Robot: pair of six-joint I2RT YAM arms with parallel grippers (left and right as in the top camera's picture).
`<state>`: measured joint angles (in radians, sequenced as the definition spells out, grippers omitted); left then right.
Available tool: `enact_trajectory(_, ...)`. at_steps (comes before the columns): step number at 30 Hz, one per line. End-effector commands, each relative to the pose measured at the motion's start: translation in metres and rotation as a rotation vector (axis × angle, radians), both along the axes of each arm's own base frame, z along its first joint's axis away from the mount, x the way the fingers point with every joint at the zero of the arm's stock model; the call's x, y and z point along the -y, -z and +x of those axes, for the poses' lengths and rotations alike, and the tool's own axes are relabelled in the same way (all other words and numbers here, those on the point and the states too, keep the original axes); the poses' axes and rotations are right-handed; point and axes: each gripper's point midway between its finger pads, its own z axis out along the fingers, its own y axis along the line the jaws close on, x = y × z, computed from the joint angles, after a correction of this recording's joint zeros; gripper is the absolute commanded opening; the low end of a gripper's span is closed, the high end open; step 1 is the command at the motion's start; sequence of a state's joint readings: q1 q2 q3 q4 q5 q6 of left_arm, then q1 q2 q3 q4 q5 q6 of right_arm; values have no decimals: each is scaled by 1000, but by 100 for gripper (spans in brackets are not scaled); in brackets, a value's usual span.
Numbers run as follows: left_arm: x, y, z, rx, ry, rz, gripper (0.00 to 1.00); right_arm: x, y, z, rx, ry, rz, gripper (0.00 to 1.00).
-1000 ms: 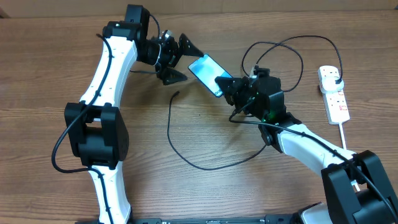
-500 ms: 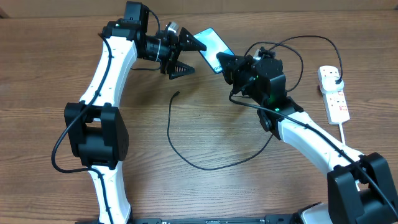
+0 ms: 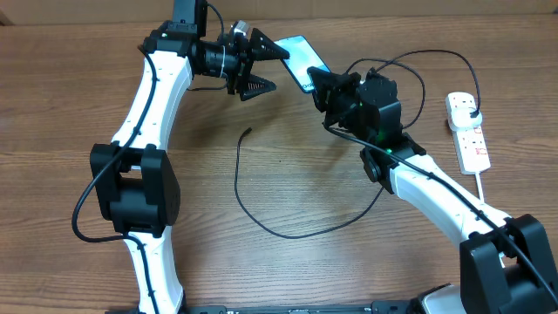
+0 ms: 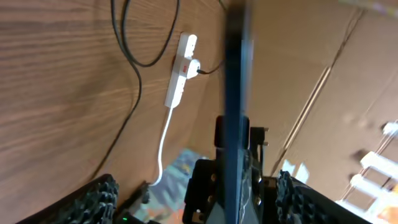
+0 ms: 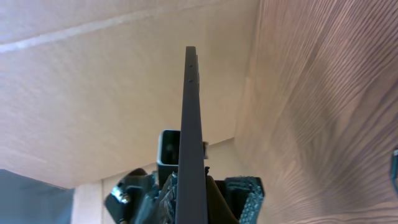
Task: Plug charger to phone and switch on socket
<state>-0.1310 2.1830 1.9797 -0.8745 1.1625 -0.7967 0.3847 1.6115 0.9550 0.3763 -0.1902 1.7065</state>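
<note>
Phone is pinched in the right gripper, held up near the far edge, maybe so its end faces the left gripper, whose 2 fingers are spread wide. Charger lies mid-bench.

A brown wood-grain laminate tabletop fills the overhead view under even light with soft shadows. A plain tan cardboard wall runs along its far edge. The left wrist view shows a blurred white rack-like frame at the right edge. In the right wrist view, 2 beige panels meet at a pale seam above a dark grey patch.
</note>
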Motion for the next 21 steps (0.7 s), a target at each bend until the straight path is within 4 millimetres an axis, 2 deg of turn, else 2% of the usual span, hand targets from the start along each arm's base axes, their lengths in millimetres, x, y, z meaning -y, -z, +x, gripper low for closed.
enact_trajectory(1,2,-4,3,-68,-44,13,81,-8,-39,3,58,9,83,4)
enact_trajectory(5,3,-6,6,-99,-64,5,73,-17,-39,-2,58,2,81,4)
enact_trajectory(13,2,-4,7,-138,-89,14,69,-26,-39,-6,58,-10,79,4)
enact_trajectory(21,1,-2,9,-210,-126,19,55,-38,-38,-13,53,-30,85,4)
